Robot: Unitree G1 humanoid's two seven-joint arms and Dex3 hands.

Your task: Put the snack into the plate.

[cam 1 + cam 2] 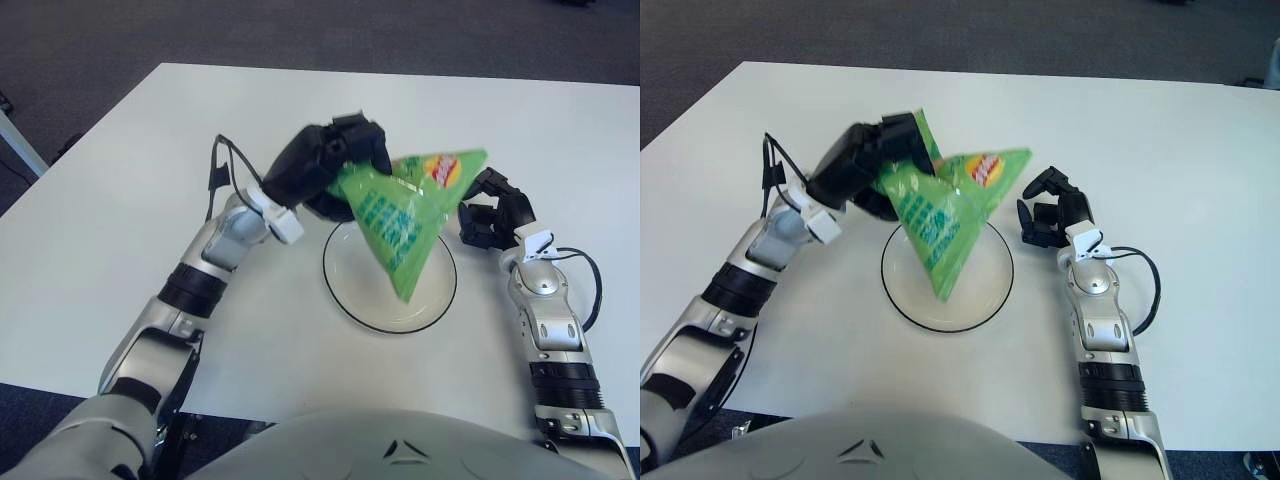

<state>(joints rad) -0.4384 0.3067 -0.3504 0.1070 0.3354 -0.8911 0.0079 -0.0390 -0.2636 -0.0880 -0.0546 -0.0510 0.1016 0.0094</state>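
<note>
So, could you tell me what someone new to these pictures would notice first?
The bright green snack bag stands out at once, gripped at one corner by the left hand and hanging over the white plate near the middle of the white table. After that, the right hand shows just right of the plate, fingers curled and holding nothing.

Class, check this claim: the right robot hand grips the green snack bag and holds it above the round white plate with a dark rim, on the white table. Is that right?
Not quite. It is the left robot hand that grips the green snack bag, as the left eye view shows. The right robot hand shows beside the round white plate with a dark rim, on its right, holding nothing. The rest stands: the bag hangs above the plate on the white table.
</note>
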